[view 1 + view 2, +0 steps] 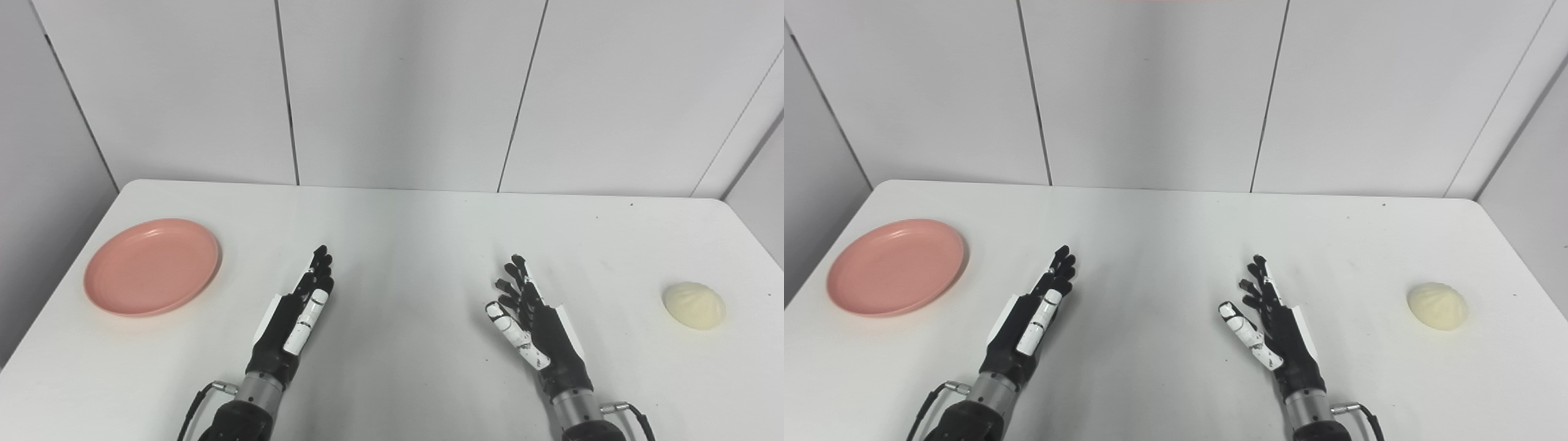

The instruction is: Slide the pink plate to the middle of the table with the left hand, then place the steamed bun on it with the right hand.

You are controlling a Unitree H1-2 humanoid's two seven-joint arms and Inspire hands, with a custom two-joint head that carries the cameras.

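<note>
The plate (152, 266) sits on the table (404, 233) far to the left. The steamed bun (694, 305) sits far to the right. The left hand (297, 318) and right hand (533, 324) are between them, near the front.

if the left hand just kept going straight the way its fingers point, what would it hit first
Probably nothing on the table. The left hand points up and slightly right, toward the back wall; the pink plate lies well off to its left, out of that line.
</note>
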